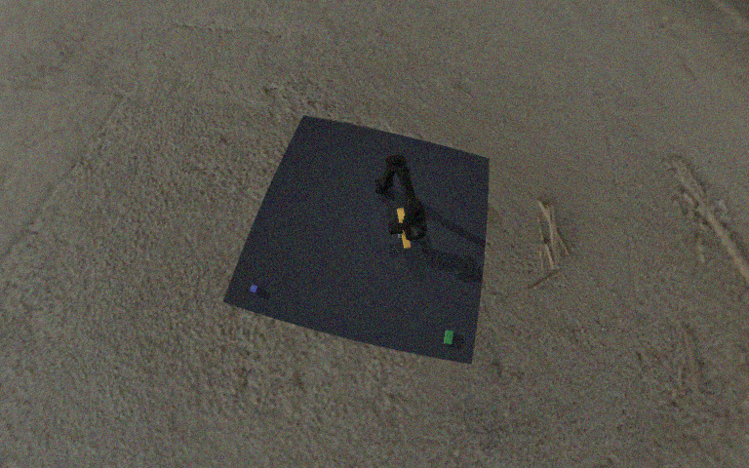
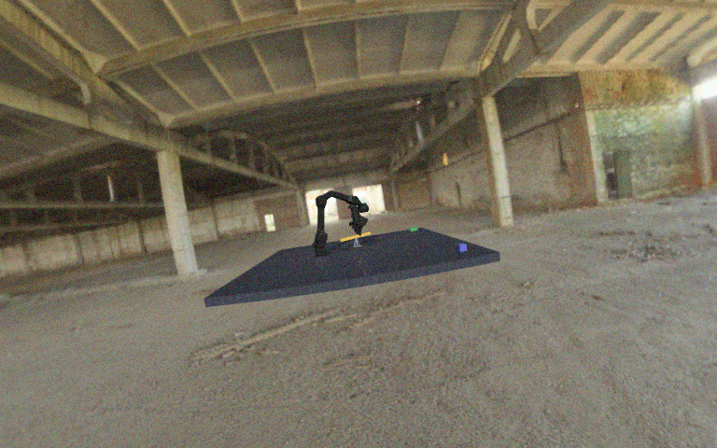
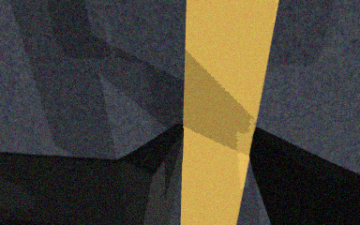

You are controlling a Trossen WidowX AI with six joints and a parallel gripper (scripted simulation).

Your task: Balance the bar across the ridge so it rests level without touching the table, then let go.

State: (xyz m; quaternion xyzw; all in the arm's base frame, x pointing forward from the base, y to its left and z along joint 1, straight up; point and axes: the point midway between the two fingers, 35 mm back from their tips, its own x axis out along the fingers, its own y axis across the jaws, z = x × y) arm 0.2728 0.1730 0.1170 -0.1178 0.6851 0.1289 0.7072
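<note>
The hand (image 2: 359, 233) (image 3: 216, 134) is closed on the yellow bar (image 1: 407, 243) (image 2: 345, 239) (image 3: 220, 56). The bar is positioned above the tabletop (image 1: 331, 220) (image 2: 296, 274) (image 3: 319, 103), directly over the pale ridge (image 2: 357, 243) (contact between bar and ridge: cannot tell).

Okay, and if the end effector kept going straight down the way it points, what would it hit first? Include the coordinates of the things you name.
Past the yellow bar (image 1: 407, 243) (image 2: 348, 238) (image 3: 220, 56) it grips, probably the pale ridge (image 2: 357, 243); exact depth is unclear.

Bar (image 1: 406, 241) (image 2: 347, 239) (image 3: 216, 108): matt, smooth, plain yellow, material unclear. Tabletop (image 1: 331, 220) (image 2: 296, 269) (image 3: 309, 103): matt, dark. Arm (image 1: 407, 187) (image 2: 320, 224): matt black. Floor (image 1: 165, 358) (image 2: 370, 370): rough, dusty-looking. Pillars (image 2: 176, 211): concrete-like.
</note>
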